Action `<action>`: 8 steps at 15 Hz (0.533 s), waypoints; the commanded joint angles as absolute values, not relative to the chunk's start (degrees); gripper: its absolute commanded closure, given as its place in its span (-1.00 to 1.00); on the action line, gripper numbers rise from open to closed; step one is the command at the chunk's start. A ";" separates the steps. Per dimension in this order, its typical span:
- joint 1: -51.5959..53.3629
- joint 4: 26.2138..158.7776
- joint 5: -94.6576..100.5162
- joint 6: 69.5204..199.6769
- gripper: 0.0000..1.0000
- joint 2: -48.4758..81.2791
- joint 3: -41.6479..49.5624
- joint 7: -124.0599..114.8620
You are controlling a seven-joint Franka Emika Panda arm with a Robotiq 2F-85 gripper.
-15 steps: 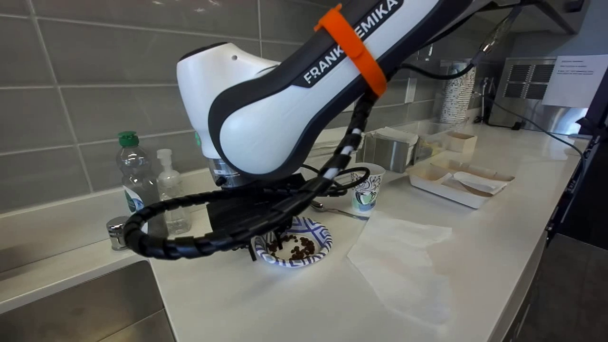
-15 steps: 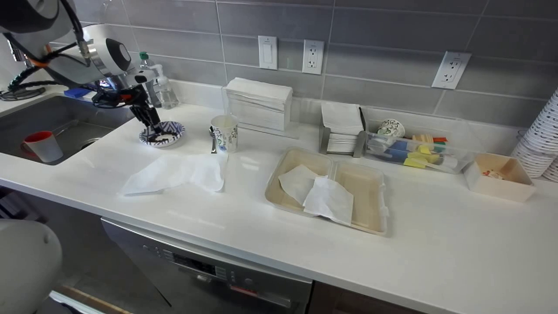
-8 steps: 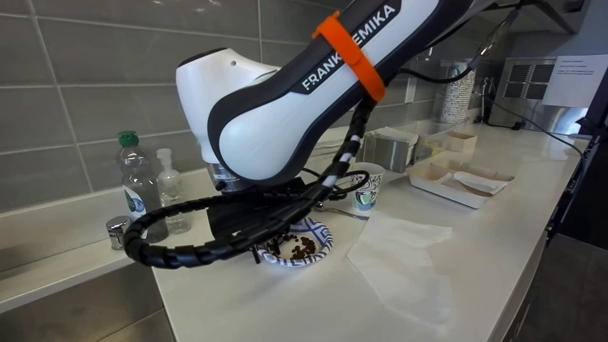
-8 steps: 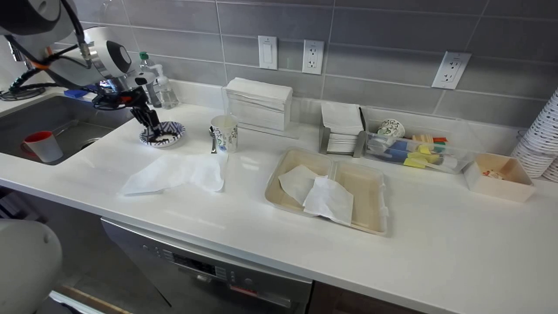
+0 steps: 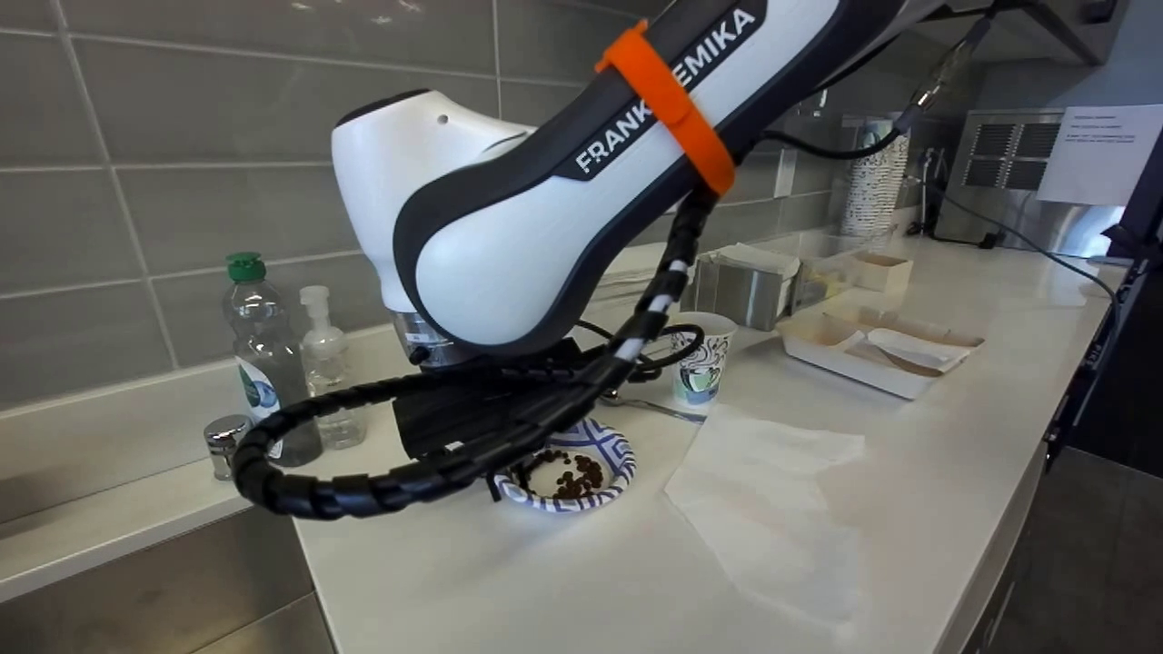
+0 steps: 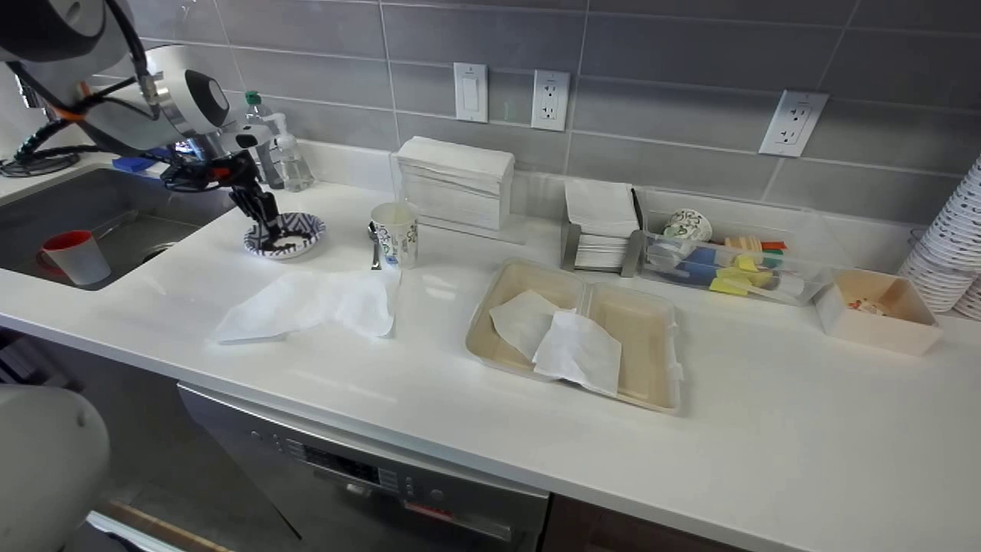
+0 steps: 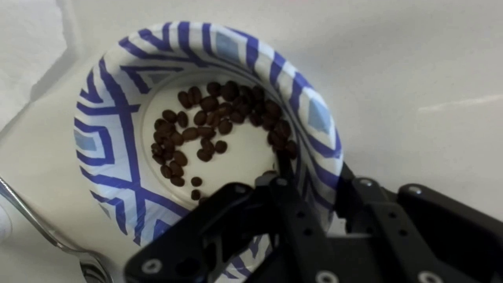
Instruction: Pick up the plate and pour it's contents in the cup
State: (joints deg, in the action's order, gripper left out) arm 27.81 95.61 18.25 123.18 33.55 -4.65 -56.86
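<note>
The round plate (image 7: 104,137) with its blue-and-white rim stands on the counter and shows in both exterior views (image 5: 622,463) (image 6: 310,226). Its contents are dark brown beans (image 7: 220,110), gathered mostly along its walls. My gripper (image 7: 314,169) is partly closed astride the rim: one finger is inside the plate beside the beans, the other outside it. Whether both fingers press on the rim I cannot tell. In the exterior views the gripper (image 5: 509,481) (image 6: 270,232) is low at the plate's sink-side edge, partly hidden by the cable. The cup (image 6: 396,236) stands upright beside the plate (image 5: 704,368).
A metal utensil (image 6: 375,245) lies between plate and cup. A white paper sheet (image 5: 772,509) lies in front of them. A green-capped bottle (image 5: 259,336) and a pump bottle (image 5: 325,363) stand behind the arm. The sink (image 6: 130,199) is beside the plate; napkins (image 6: 452,180) are behind the cup.
My gripper has moved down slightly at the rim. Its fingers have drawn closer together. The plate has hardly moved, and the cup stays where it was.
</note>
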 commanded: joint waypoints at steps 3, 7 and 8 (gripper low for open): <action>28.90 93.75 20.11 121.13 0.41 34.29 -4.16 -56.08; 29.05 93.67 20.51 120.38 0.35 34.28 -4.27 -55.37; 29.11 93.60 20.64 120.00 0.30 34.31 -4.27 -55.18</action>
